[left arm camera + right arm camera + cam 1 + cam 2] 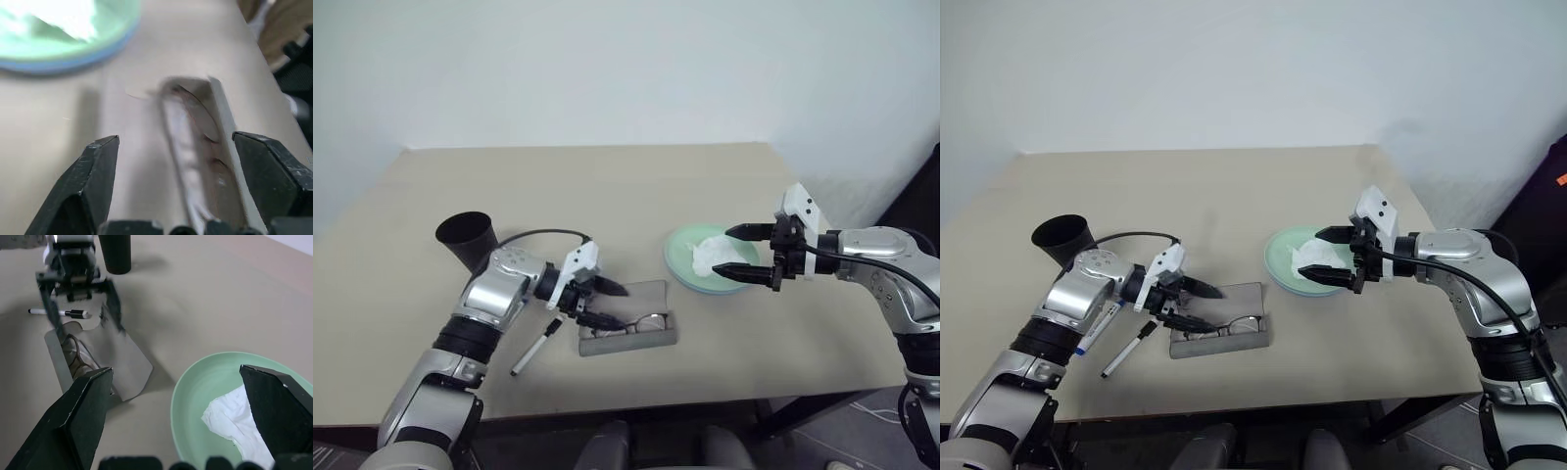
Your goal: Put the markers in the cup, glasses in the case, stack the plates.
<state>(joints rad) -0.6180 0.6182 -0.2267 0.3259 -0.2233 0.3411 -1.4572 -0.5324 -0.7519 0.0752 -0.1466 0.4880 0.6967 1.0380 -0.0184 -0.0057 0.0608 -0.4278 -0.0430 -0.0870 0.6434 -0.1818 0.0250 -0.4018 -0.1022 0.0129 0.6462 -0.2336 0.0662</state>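
Near the table's (724, 362) front edge: case (628, 331) open, glasses (636, 324) inside.
Left gripper (609, 305) hangs right over the case with jaws spread, gripping nothing; a black-capped marker (535, 347) lies just beside it. Right gripper (744, 254), jaws wide and empty, sits above the green plate (680, 257) holding a white tissue (717, 253), blue plate underneath. Black cup (468, 238) further back left.
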